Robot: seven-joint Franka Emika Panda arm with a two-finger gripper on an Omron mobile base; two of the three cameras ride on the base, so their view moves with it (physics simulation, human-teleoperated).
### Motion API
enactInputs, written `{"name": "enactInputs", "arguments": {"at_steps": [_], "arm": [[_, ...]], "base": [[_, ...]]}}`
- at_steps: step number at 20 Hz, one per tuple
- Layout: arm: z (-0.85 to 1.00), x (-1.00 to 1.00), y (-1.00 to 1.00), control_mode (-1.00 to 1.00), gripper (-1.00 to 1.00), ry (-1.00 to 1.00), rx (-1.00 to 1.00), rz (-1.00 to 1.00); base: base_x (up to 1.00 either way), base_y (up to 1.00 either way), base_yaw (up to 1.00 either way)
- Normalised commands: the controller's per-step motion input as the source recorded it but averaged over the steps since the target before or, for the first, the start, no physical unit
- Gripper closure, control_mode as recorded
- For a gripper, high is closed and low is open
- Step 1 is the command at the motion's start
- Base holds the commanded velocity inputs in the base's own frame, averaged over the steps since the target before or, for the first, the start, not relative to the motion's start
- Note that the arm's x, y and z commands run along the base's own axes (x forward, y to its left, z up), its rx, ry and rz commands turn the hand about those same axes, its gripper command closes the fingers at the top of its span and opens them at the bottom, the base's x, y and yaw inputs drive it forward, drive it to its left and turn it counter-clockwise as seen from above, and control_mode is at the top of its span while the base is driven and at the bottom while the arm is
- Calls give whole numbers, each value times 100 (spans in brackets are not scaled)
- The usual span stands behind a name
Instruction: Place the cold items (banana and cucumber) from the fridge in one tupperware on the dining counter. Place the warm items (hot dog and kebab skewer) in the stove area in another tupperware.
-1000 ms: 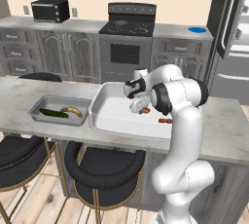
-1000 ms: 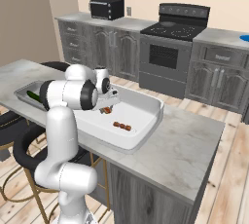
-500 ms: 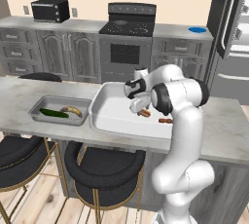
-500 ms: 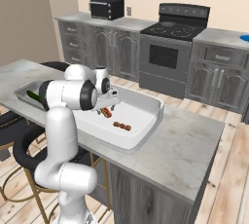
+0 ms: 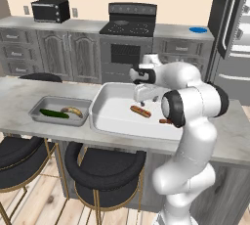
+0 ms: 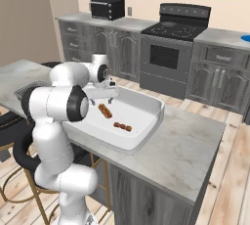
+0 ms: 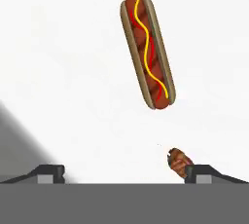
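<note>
Hovering wide and empty over the white tupperware (image 5: 105,114), the pincer (image 5: 144,93) has both warm items beneath it: hot dog (image 7: 147,51) and kebab skewer (image 6: 122,127) lie inside. Banana (image 5: 71,110) and cucumber (image 5: 53,114) sit in the grey tupperware (image 5: 38,113); lifting clear seems next.

2 base views flank the white tupperware (image 5: 112,116); hand view looks down.
</note>
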Motion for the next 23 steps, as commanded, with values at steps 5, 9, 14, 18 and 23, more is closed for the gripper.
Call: {"name": "enactInputs", "arguments": {"at_steps": [5,9,14,18,23], "arm": [[96,-100,-21,-100,-100,-13,8,-20],[97,-100,0,-100,-100,-6,0,-14],[16,-100,40,-100,-100,3,-4,-17],[-22,-100,39,-100,-100,0,-12,-8],[-35,-83,2,-100,-100,0,-10,-7]], "base": [[0,0,0],[0,0,0],[0,0,0],[0,0,0],[0,0,0]]}}
